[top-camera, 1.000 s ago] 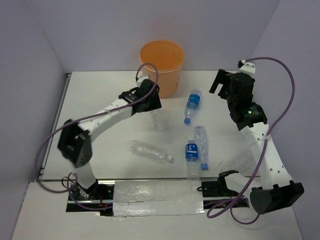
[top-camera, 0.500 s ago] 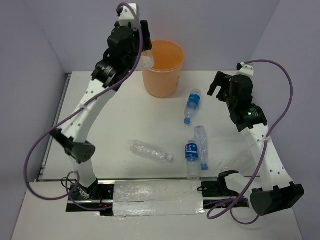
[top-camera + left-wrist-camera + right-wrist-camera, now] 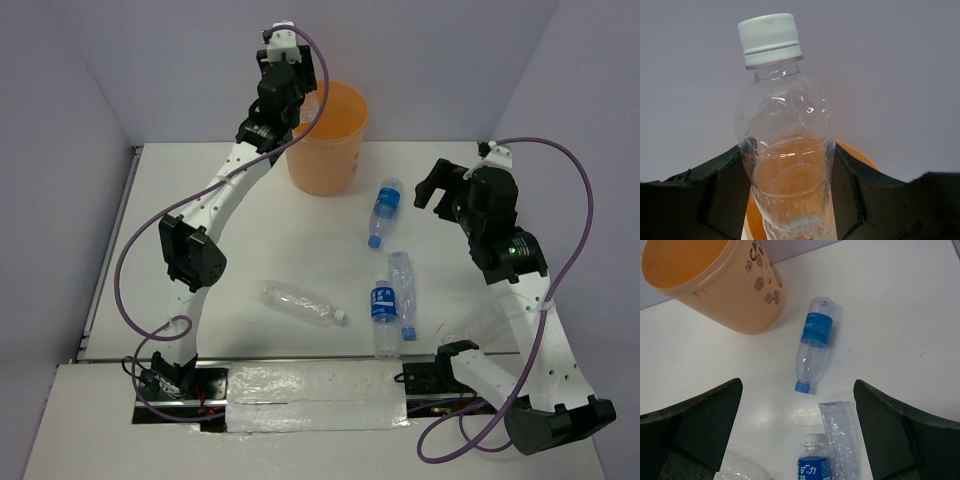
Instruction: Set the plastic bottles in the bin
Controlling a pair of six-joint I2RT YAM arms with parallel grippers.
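Looking from the top camera first: your left gripper [image 3: 300, 95] is raised high, right at the left rim of the bin [image 3: 325, 170], which stands at the far side of the table [image 3: 220, 180]. You can't really make out from up here what it's carrying. Five bottles lie on the table on the near side of the bin. A blue-labelled bottle [image 3: 383, 212] is closest to the bin, off to its right. Further from the bin, a second labelled bottle [image 3: 381, 308] and a crumpled bottle [image 3: 403, 290] lie side by side, touching or near enough. A bare bottle [image 3: 298, 302] with a white cap lies on its own, left of that pair, and a faint clear one lies off to the right, by your right arm. Your right gripper [image 3: 432, 183] hangs well right of the bin, fingers spread wide, nothing in them.

Left wrist cam: the jaws are closed in on the lower body of a white-capped bottle [image 3: 785, 140], clear and unlabelled, cap up. The orange of the bin shows behind and below it, and through the plastic too.

Right wrist cam: both fingers sit far apart at the edges of the frame, empty. The bin fills the top-left corner. The blue-labelled bottle lies just beside the bin, blue cap pointing away from it. The tops of the labelled and crumpled pair poke in at the bottom.
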